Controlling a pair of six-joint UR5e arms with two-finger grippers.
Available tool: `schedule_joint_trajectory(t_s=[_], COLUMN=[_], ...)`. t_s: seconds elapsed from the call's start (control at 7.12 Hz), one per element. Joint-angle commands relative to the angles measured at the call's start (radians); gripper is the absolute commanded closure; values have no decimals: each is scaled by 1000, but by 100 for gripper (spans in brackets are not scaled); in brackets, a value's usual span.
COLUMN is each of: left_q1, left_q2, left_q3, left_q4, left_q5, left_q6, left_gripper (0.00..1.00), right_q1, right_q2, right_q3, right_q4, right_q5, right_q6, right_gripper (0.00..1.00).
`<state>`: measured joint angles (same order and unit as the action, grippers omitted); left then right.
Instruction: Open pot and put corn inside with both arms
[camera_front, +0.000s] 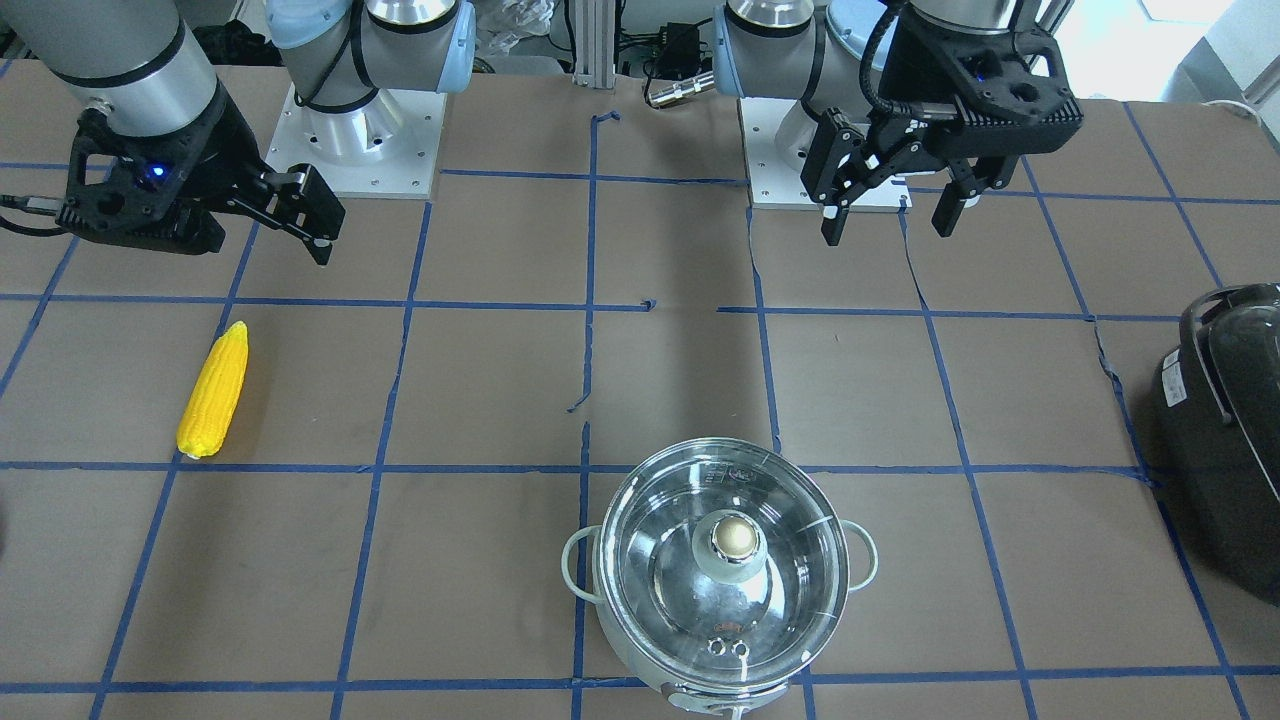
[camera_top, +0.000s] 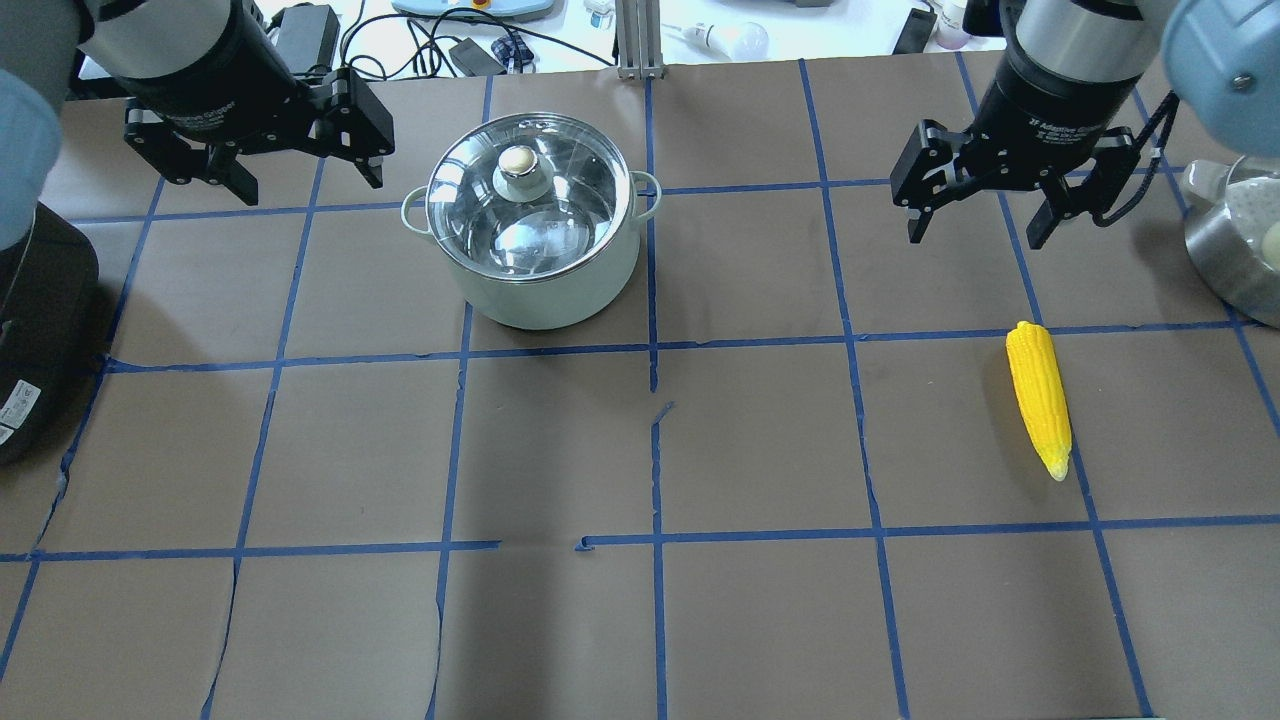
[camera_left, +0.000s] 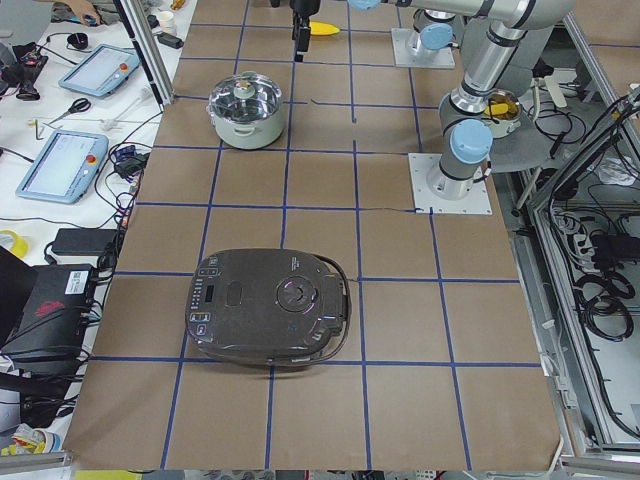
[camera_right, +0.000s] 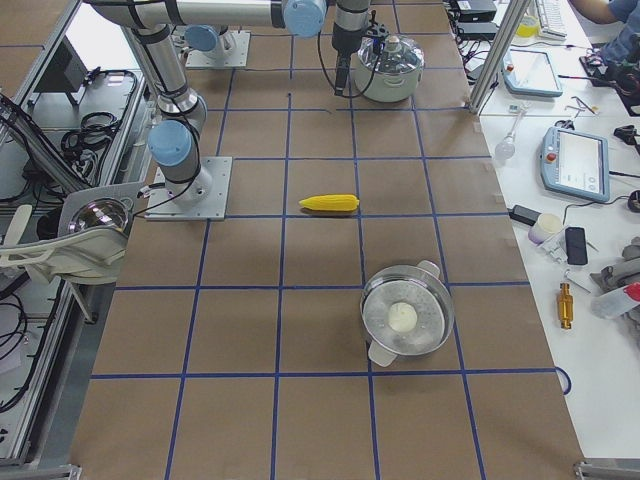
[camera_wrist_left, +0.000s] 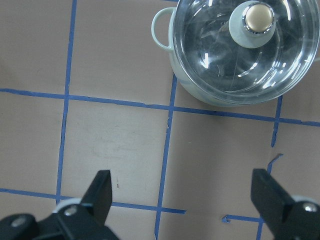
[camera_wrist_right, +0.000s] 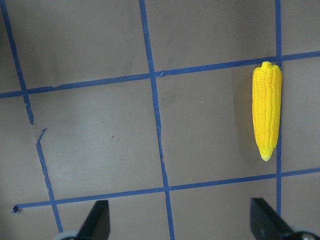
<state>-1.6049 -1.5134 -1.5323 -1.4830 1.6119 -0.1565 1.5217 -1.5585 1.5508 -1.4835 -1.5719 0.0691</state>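
Overhead exterior, table (camera_top: 760, 440): brown paper with a blue tape grid; every task thing sits on it untouched, so I judge the task is at its very start.
Left arm (camera_top: 170, 40): raised, off to the pot's side away from the corn, not over the lid.
Right arm (camera_top: 1070, 50): raised, well apart from the pot, on the corn's side.
Black rice cooker (camera_left: 270, 320): well apart from the pot, past the left arm; no part in the task.
Pot (camera_top: 540, 285): upright, closed, nothing inside as far as the glass shows; opening not done.
Lidless steel pan (camera_right: 405, 320): beyond the corn, far from the pot, a pale round thing in it; not the task's pot.
Glass lid (camera_top: 520, 215): seated flat on the pot's rim; lifting it off is judged step one.
Left gripper (camera_top: 310, 185): fingers spread wide, holding nothing, beside the pot and touching neither pot nor lid.
Right gripper (camera_top: 975, 238): fingers spread wide, holding nothing, near the corn's tapered tip but above it, no contact.
Corn (camera_top: 1040, 400): lying flat, well apart from the pot, tapered tip pointing away from it; pick-up and drop into the pot both left to do.
Knob (camera_top: 518, 160): centre of the lid, free; likely grasp point for the left gripper.
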Motion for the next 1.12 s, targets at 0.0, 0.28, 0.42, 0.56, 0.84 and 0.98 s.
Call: schedule_joint_trajectory(t_s=[0.0,0.28,0.42,0.56,0.84,0.98], left_q1=[0,2,2,3,3,3], left_q2=[-2,-21,-24,-24,-28,-30], left_q3=[9,12,11,14,12,12], left_q4=[0,0,-2,0,3,4], left_q5=[-1,3,5,3,3,2], left_q6=[0,0,0,2,0,0], left_gripper=[0,0,0,0,0,0], right_q1=[0,0,0,0,0,0], right_q2=[0,0,0,0,2,2], right_q3=[0,0,0,0,0,0], right_q4=[2,0,-1,-3,-8,-8], right_q5=[0,1,1,1,7,6], right_q6=[0,0,0,0,0,0], right_gripper=[0,0,0,0,0,0])
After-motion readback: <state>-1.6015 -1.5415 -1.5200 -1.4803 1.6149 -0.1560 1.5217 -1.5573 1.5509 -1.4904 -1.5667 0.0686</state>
